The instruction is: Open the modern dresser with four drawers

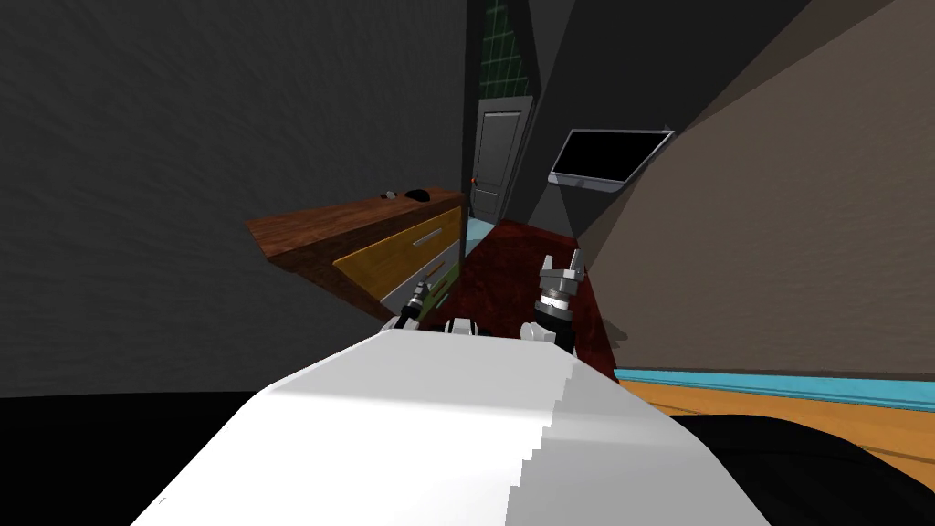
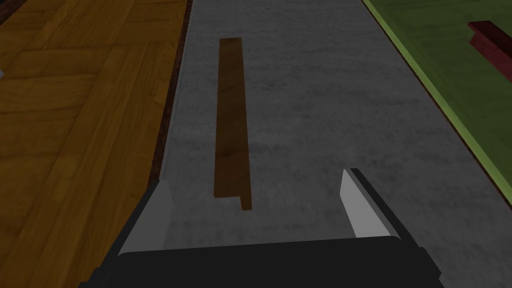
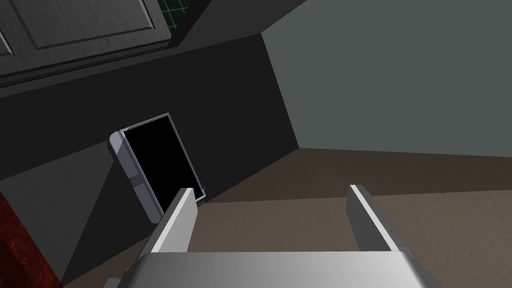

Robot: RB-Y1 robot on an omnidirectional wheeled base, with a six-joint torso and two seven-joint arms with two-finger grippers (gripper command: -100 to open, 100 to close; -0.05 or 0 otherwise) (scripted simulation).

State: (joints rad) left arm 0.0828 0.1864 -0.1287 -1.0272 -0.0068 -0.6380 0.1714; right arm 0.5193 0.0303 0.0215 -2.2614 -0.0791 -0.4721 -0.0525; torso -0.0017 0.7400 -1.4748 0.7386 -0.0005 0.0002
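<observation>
The dresser stands against the dark wall on my left, with a brown wood top and drawer fronts of different colours. My left gripper is at its front. In the left wrist view the gripper is open over the grey drawer front. The near end of that drawer's brown bar handle lies between the fingers, just ahead of them, untouched. A yellow wood front lies on one side and a green front with a dark red handle on the other. My right gripper is raised and open, holding nothing.
Two small dark objects lie on the dresser top. A dark red rug covers the floor beside the dresser. A grey panelled door stands at the far end, and a black screen hangs on the right wall.
</observation>
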